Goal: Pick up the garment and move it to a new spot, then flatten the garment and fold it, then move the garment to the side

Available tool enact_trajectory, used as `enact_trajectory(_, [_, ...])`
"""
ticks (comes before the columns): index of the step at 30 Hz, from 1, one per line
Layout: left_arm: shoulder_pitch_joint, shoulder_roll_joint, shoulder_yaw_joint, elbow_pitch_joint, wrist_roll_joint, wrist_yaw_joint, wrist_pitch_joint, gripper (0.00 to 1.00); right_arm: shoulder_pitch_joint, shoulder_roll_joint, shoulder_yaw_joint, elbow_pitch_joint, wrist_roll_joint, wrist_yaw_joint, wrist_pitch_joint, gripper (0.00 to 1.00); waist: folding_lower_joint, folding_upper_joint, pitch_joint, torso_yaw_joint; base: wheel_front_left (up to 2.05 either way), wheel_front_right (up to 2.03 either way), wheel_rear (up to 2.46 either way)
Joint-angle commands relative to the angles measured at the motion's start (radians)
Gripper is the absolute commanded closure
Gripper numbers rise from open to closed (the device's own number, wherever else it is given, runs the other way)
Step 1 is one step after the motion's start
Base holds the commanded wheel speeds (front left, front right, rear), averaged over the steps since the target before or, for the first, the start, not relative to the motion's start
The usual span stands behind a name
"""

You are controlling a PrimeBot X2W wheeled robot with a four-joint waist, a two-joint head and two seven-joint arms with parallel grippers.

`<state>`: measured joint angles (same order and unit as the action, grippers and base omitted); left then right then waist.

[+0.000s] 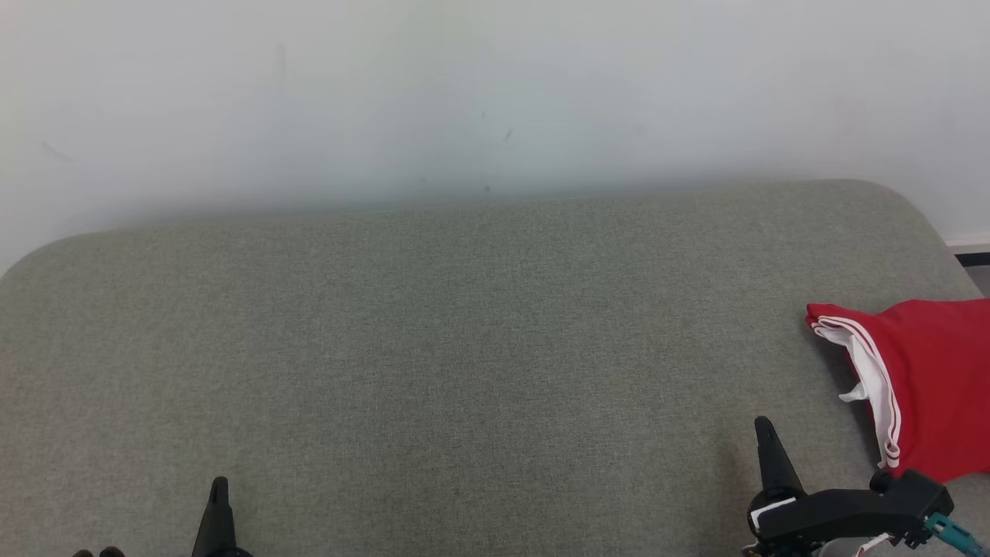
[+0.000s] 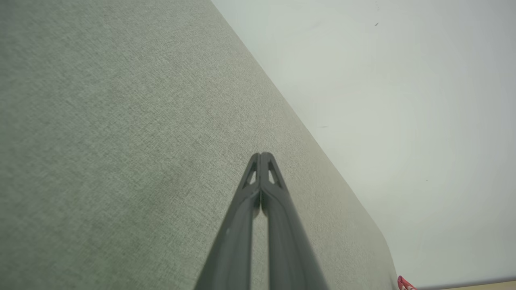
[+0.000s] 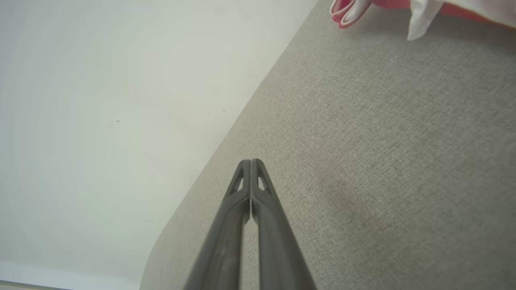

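Left tool [image 2: 262, 155] and right tool [image 3: 250, 161] are both pinched shut with nothing in them. Red garment [image 1: 928, 379] with white trim lies at the grey fabric counter's [image 1: 464, 348] right edge, near the right tool.

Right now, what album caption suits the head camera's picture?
Red garment with white trim lies at the right edge of the grey-green upholstered surface; left gripper and right gripper shut, empty.
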<state>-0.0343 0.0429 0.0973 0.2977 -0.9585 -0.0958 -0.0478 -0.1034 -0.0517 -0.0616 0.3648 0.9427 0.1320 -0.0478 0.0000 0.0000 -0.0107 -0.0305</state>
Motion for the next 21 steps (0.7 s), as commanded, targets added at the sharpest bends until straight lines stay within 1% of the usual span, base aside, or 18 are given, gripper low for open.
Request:
enact_trajectory(1, [-0.025, 0.007, 0.004, -0.017, -0.041, -0.004, 0.01, 1.0, -0.013, 0.001, -0.004, -0.019, 0.039, -0.001, 0.009, 1.0, 0.0, 0.0, 0.0, 0.001, 0.0, 0.0, 0.0])
enact_trajectory(15, [-0.04, 0.008, 0.007, -0.026, -0.197, -0.012, 0.049, 1.0, -0.012, 0.001, -0.017, -0.046, 0.197, -0.001, 0.048, 1.0, 0.0, 0.0, 0.003, 0.007, 0.0, 0.0, 0.0])
enact_trajectory(21, [-0.043, 0.008, 0.009, -0.03, -0.247, -0.015, 0.061, 1.0, -0.012, 0.002, -0.021, -0.055, 0.249, -0.001, 0.061, 1.0, 0.0, 0.0, 0.004, 0.009, 0.0, 0.0, 0.0])
